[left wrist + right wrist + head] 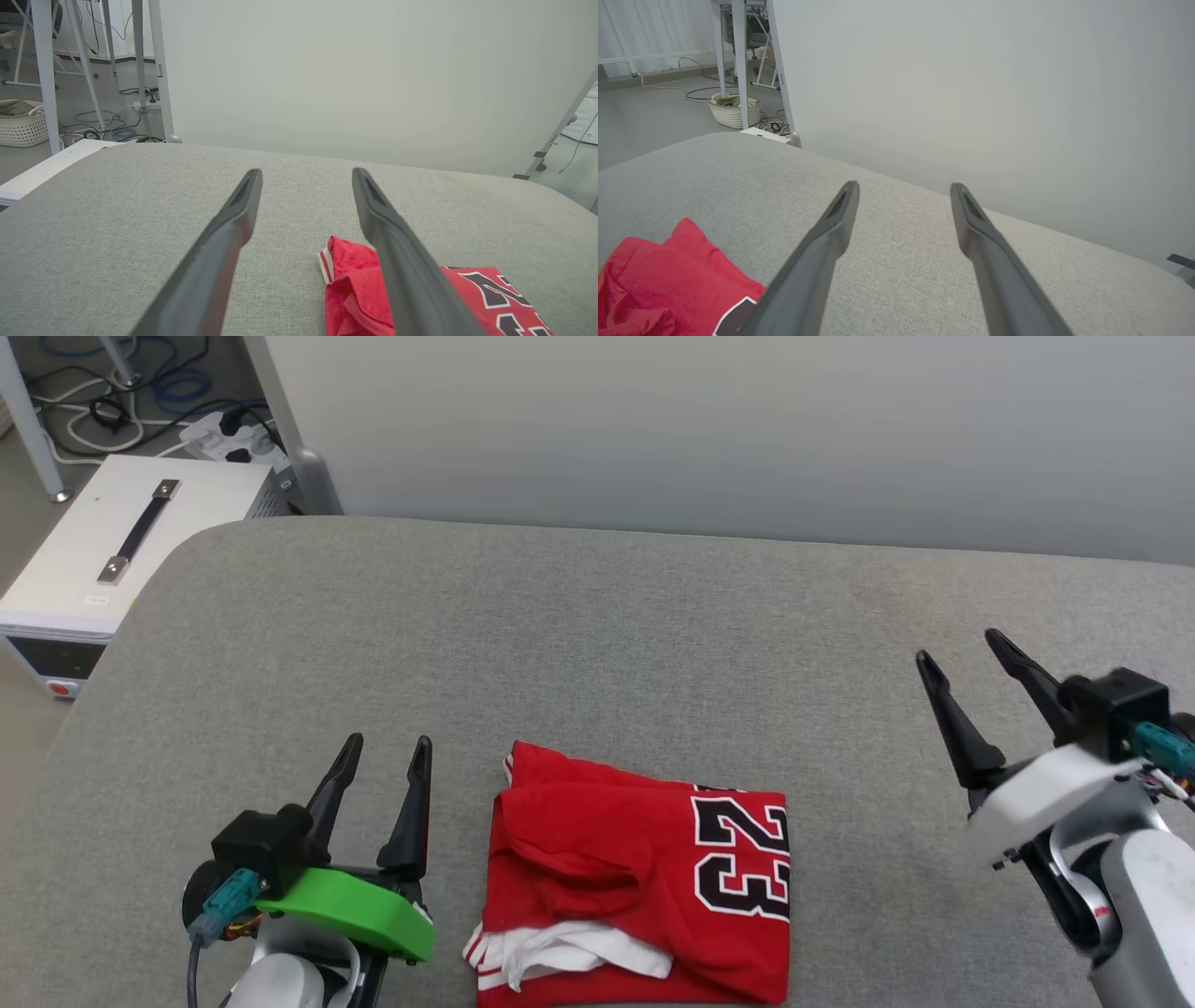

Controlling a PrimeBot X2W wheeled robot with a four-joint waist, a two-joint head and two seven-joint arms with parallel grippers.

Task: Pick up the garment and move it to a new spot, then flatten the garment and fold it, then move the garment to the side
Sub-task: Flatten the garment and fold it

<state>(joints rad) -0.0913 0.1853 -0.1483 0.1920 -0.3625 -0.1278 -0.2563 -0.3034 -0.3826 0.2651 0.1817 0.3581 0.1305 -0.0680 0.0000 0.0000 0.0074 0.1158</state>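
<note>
Grey fabric surface (597,635) before a pale wall (728,420); cables (103,401) on floor.

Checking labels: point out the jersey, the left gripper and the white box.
jersey (579,845): head view, plain red fold.
left gripper (389,741): head view, between its fingertips.
white box (198,521): head view, top face.

The garment (635,887), low in the middle of the frame, is bright red. It has a black "23" edged in white on its right side, a white sleeve at its lower left and red-and-white striped trim. It lies on a plain light grey woven worktop (597,616).

The left pincer (389,741), lower left, has black fingers above a vivid green bracket (355,910). The right pincer (959,647), at the right edge, has black fingers on a white housing (1046,793).

At upper left, the box (75,579) is white with a black handle (140,530), and blue cables (191,387) lie above it. The wall (747,429) is pale grey.
</note>
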